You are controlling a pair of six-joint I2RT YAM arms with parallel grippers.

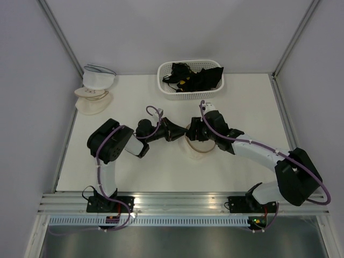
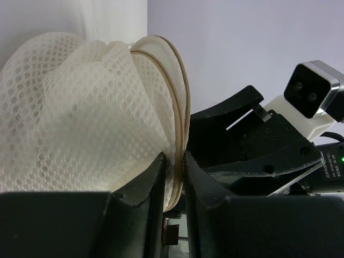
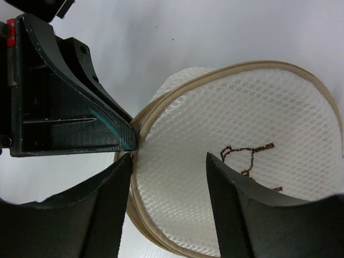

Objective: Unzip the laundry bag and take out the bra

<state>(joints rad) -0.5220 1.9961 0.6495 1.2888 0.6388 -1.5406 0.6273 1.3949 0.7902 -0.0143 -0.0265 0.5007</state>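
Observation:
The laundry bag (image 1: 200, 148) is a round cream mesh pouch held up over mid-table by my left gripper. In the left wrist view its mesh dome (image 2: 80, 118) bulges at left, with the tan zip rim (image 2: 183, 91) running down into my jaws. My left gripper (image 2: 174, 159) is shut on that rim; from above it is at the bag's left edge (image 1: 183, 131). My right gripper (image 3: 167, 158) is open, its fingers straddling the bag's flat mesh face (image 3: 236, 118), which bears brown stitching (image 3: 247, 153). It sits right beside the left gripper's fingertip (image 3: 115, 137). The bra is hidden.
A white basket (image 1: 164, 86) holding black garments (image 1: 196, 76) stands at the back centre. Stacked cream and white dome pouches (image 1: 94, 91) lie at the back left by the wall. Walls enclose the table on three sides.

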